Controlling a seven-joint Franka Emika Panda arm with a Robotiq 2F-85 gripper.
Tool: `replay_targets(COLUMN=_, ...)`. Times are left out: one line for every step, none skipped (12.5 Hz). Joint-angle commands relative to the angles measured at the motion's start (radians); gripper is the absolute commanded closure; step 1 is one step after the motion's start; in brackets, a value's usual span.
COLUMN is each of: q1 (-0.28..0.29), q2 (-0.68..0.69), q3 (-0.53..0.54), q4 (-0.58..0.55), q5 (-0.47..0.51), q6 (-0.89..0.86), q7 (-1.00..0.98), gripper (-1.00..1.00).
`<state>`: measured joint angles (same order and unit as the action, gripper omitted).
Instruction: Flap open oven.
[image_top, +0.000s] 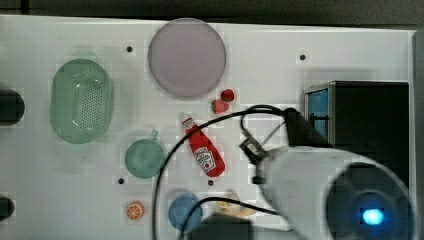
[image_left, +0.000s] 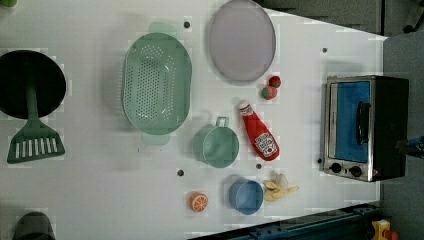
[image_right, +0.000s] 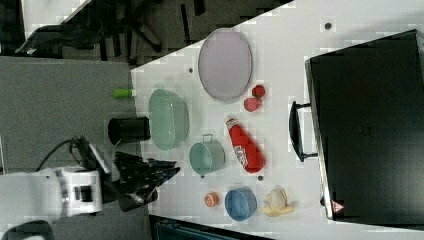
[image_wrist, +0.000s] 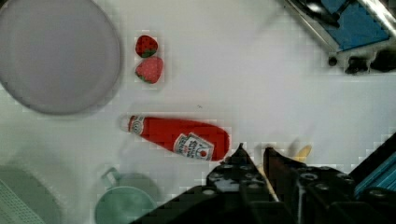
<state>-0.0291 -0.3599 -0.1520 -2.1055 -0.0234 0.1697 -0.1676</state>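
Note:
The oven (image_left: 390, 125) is a black box at the left view's right, and its blue glass door (image_left: 350, 122) lies flat in the silver frame, with the dark bar handle (image_left: 362, 122) across it and two knobs (image_left: 345, 169) below. In the right view the handle (image_right: 297, 131) sticks out from the oven (image_right: 370, 135) front. My gripper (image_wrist: 254, 158) hangs high above the table over the ketchup bottle's end, with its fingers close together and nothing between them. The oven corner (image_wrist: 355, 23) lies well away from it. In the right view my gripper (image_right: 170, 172) is far left of the oven.
On the white table lie a ketchup bottle (image_top: 204, 150), two strawberries (image_top: 223, 101), a lilac plate (image_top: 186, 57), a green colander (image_top: 81, 100), a green cup (image_top: 144, 157), a blue bowl (image_top: 184, 212), a banana (image_left: 279, 187) and an orange half (image_top: 135, 210). A spatula (image_left: 34, 142) lies at the left view's left.

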Motion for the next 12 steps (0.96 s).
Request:
replay_targets(q1=-0.044, q2=0.029, q3=-0.060, q4=-0.050, q5=-0.015, q6=0.061, q7=-0.354, gripper=0.65)
replay_targets(q1=-0.051, q2=0.041, q3=-0.081, q4=-0.058, q5=-0.031, q6=0.098, q7=-0.450, gripper=0.65)
replay_targets(q1=-0.057, q2=0.054, q3=-0.103, q4=-0.067, q5=-0.055, q6=0.136, q7=-0.537, gripper=0.65)
replay_targets(q1=-0.063, q2=0.070, q3=-0.124, q4=-0.075, q5=-0.079, q6=0.176, q7=-0.612, gripper=0.65)
replay_targets(q1=-0.066, q2=0.090, q3=-0.145, q4=-0.082, q5=-0.098, q6=0.219, q7=-0.675, gripper=0.65)
replay_targets(q1=-0.069, q2=0.113, q3=-0.166, q4=-0.089, q5=-0.107, q6=0.262, q7=-0.730, gripper=0.65)
replay_targets(q1=-0.071, q2=0.139, q3=-0.186, q4=-0.094, q5=-0.107, q6=0.303, q7=-0.776, gripper=0.65)
replay_targets(q1=-0.074, q2=0.168, q3=-0.204, q4=-0.098, q5=-0.107, q6=0.344, q7=-0.825, gripper=0.65)
replay_targets(q1=-0.075, q2=0.196, q3=-0.220, q4=-0.101, q5=-0.107, q6=0.387, q7=-0.880, gripper=0.65)
replay_targets(q1=-0.075, q2=0.225, q3=-0.235, q4=-0.103, q5=-0.107, q6=0.433, q7=-0.942, gripper=0.65)
replay_targets(q1=-0.076, q2=0.255, q3=-0.248, q4=-0.103, q5=-0.107, q6=0.473, q7=-0.989, gripper=0.65)
replay_targets(q1=-0.076, q2=0.284, q3=-0.259, q4=-0.104, q5=-0.107, q6=0.509, q7=-1.011, gripper=0.65)
